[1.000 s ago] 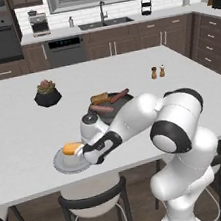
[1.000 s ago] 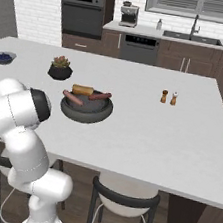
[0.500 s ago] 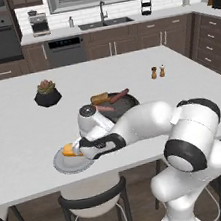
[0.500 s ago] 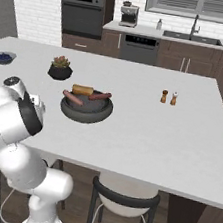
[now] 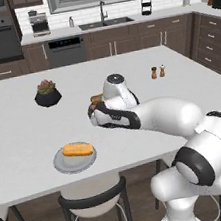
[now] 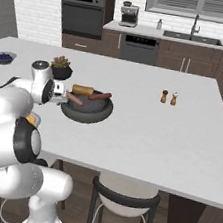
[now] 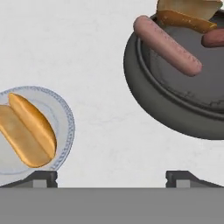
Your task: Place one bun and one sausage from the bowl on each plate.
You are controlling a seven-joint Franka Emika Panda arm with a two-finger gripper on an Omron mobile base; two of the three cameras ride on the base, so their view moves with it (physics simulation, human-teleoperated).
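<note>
- dark finger tips [image 7: 43,177] stand wide apart at the bottom of the hand view, nothing between them; the gripper [image 7: 111,177] hangs empty above bare white counter [image 7: 78,48], between plate and bowl.
- in the left base view the gripper [image 5: 94,116] sits at the end of the white arm, above the counter, beside the bowl.
- just to one side of the finger tips lies the pale grey plate [image 7: 65,118] with a patterned rim, and a golden-orange bun [image 7: 27,130] rests on it, split side showing.
- the left base view shows the same plate [image 5: 60,163] near the counter's front edge, bun [image 5: 78,149] lying across it.
- on the other side sits the dark grey-black bowl [image 7: 144,87]; a pinkish-brown sausage [image 7: 167,45] lies slanted over its rim.
- a second bun [image 7: 186,13] and a second sausage [image 7: 213,38] lie at the bowl's far side, partly cut off.
- farther out, in the right base view: a potted plant [image 6: 61,67], a small blue-filled bowl [image 6: 3,57], and salt and pepper shakers [image 6: 169,97] well apart from the bowl [image 6: 83,113].
</note>
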